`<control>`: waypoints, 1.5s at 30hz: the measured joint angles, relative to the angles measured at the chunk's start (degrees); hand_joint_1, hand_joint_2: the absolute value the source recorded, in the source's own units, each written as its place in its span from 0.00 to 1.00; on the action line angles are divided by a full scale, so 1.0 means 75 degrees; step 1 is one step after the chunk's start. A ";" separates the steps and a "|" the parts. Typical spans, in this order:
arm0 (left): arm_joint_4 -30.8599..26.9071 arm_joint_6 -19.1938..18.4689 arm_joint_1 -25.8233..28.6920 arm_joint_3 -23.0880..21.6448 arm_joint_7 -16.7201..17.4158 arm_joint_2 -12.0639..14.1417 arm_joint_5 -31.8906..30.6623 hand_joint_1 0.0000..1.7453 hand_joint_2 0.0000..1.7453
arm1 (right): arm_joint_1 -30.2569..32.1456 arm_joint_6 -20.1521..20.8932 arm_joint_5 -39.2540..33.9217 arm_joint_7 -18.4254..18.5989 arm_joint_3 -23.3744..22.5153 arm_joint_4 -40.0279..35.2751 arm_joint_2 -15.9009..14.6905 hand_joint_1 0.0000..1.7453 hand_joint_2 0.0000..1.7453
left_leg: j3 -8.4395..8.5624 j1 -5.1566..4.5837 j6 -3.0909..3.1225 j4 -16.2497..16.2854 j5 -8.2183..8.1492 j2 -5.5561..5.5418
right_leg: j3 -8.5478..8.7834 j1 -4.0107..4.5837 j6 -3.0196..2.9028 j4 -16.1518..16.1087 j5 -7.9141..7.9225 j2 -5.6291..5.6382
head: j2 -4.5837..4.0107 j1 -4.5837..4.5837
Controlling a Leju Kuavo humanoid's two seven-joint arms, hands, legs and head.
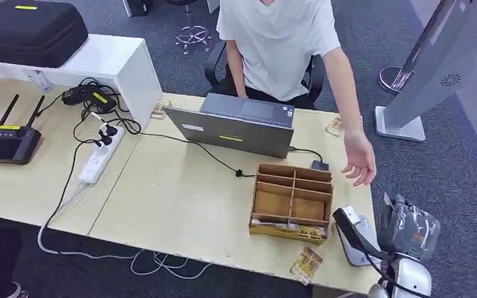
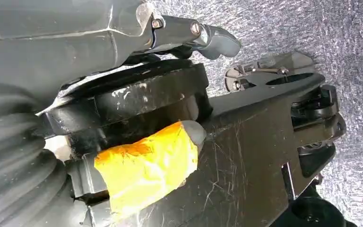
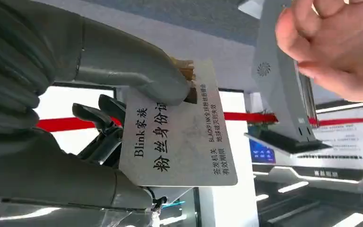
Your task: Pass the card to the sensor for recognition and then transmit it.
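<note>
Right hand (image 3: 99, 137) grasps the card (image 3: 179, 127), thumb pressed on its printed white face, darker fingers behind it; in the head view this hand (image 1: 408, 233) sits off the desk's near right corner, beside the white sensor pad (image 1: 355, 234) at the desk (image 1: 180, 205) edge. A person's hand (image 3: 335, 42) hovers close to the card, not touching; from the head view the person's hand (image 1: 360, 162) hangs over the right desk edge. Left hand (image 2: 123, 94) hangs over grey carpet; grip state cannot be told. Wooden divided box (image 1: 292, 202) stands near the sensor pad, laptop (image 1: 236, 127) behind it.
</note>
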 joint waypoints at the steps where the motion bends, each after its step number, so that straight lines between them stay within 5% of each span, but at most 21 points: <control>1: 0.0000 0.0000 -0.0002 -0.0003 0.0000 0.0000 -0.0032 0.00 1.00 | -0.0005 -0.0058 0.0000 0.0000 0.0000 -0.0049 0.0000 1.00 1.00 | -0.0002 0.0000 0.0000 -0.0001 0.0000 0.0000 | 0.0000 0.0000 -0.0001 0.0000 -0.0001 0.0000 | 0.0000 -0.0003; 13: 0.0000 -0.0050 -0.0021 -0.0017 0.0087 0.0017 -0.0706 0.00 1.00 | -0.1940 0.0796 0.0000 0.0548 0.0738 -0.0483 -0.0067 1.00 1.00 | -0.0021 0.0001 -0.0006 -0.0001 0.0013 0.0010 | -0.0023 0.0000 -0.0001 0.0009 0.0009 0.0010 | 0.0000 0.0000; 23: 0.0000 -0.0117 -0.0073 -0.0020 0.0087 0.0017 -0.1029 0.00 1.00 | -0.4495 0.1076 0.0000 0.1603 0.1621 0.2056 -0.0093 1.00 1.00 | -0.0019 0.0002 -0.0009 0.0001 0.0028 0.0003 | -0.0022 0.0000 -0.0002 0.0011 0.0014 0.0005 | 0.0000 0.0000; 24: 0.0000 -0.0117 -0.0073 -0.0020 0.0087 0.0015 -0.1029 0.00 1.00 | -0.4590 0.1058 0.0000 0.1606 0.1658 0.2260 -0.0093 0.00 1.00 | -0.0021 0.0002 -0.0009 0.0001 0.0028 -0.0002 | -0.0022 0.0000 -0.0002 0.0011 0.0014 -0.0001 | 0.0000 0.0000; 33: 0.0000 -0.0166 -0.0084 -0.0020 0.0079 0.0015 -0.1046 0.00 1.00 | -0.4752 0.0915 0.0000 0.1513 0.2005 0.3034 -0.0093 0.00 1.00 | -0.0034 0.0001 -0.0007 0.0001 0.0025 -0.0016 | -0.0034 0.0000 -0.0001 0.0010 0.0010 -0.0011 | 0.0000 0.0000; 43: 0.0000 -0.0157 -0.0083 -0.0020 0.0102 0.0017 -0.1034 0.00 1.00 | -0.4166 0.0758 0.0000 0.1122 0.2043 0.2600 -0.0096 0.00 1.00 | -0.0034 0.0001 -0.0007 0.0000 0.0026 -0.0013 | -0.0035 0.0000 -0.0001 0.0010 0.0011 -0.0010 | 0.0000 0.0000; 44: 0.0000 -0.0157 -0.0083 -0.0020 0.0102 0.0017 -0.1034 0.00 1.00 | -0.4138 0.0764 0.0000 0.1119 0.2043 0.2542 -0.0096 0.00 0.00 | -0.0034 0.0001 -0.0007 0.0000 0.0026 -0.0013 | -0.0035 0.0000 -0.0001 0.0010 0.0011 -0.0010 | 0.0000 0.0000; 45: 0.0000 -0.0157 -0.0083 -0.0020 0.0102 0.0017 -0.1034 0.00 1.00 | -0.4120 0.0770 0.0000 0.1122 0.2043 0.2509 -0.0096 0.00 1.00 | -0.0034 0.0001 -0.0007 0.0000 0.0026 -0.0013 | -0.0035 0.0000 -0.0001 0.0010 0.0011 -0.0010 | 0.0000 0.0000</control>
